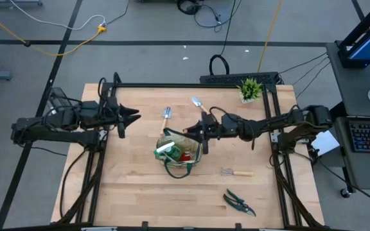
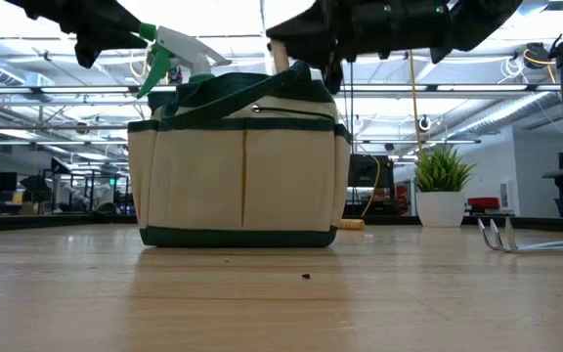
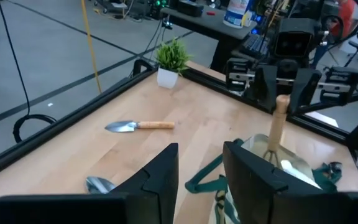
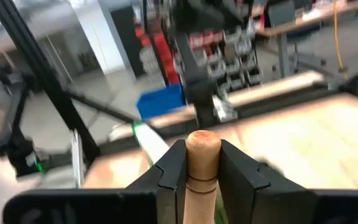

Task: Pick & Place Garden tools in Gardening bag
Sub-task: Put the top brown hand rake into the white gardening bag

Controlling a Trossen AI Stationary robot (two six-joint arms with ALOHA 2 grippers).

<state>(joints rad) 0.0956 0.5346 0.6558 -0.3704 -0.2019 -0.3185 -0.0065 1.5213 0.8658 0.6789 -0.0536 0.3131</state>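
Note:
The khaki gardening bag (image 1: pixel 180 154) with green trim stands on the table's middle and also shows in the low view (image 2: pixel 242 171). A green-and-white spray bottle (image 2: pixel 176 49) and a red item (image 1: pixel 185 156) stick out of it. My right gripper (image 1: pixel 196 133) is over the bag's far rim, shut on a wooden-handled tool (image 3: pixel 277 127). My left gripper (image 1: pixel 135 117) is open and empty, left of the bag. Two trowels (image 1: pixel 167 115) (image 1: pixel 196 102), a small rake (image 1: pixel 236 172) and dark pruning shears (image 1: pixel 239 203) lie flat on the table. My right gripper pinches the free top end of the tool's wooden handle (image 4: pixel 202 149) between its two fingers (image 4: pixel 174 163). The fingers come about level from the table's right side and lie across the handle. The tool stands nearly upright, its metal end (image 3: pixel 270 153) down inside the bag.
A small potted plant (image 1: pixel 250 88) stands at the far right corner. The rake and shears lie on the near right of the table. A black frame rail (image 1: pixel 191 85) runs along the far edge. Bare wood lies near and left of the bag.

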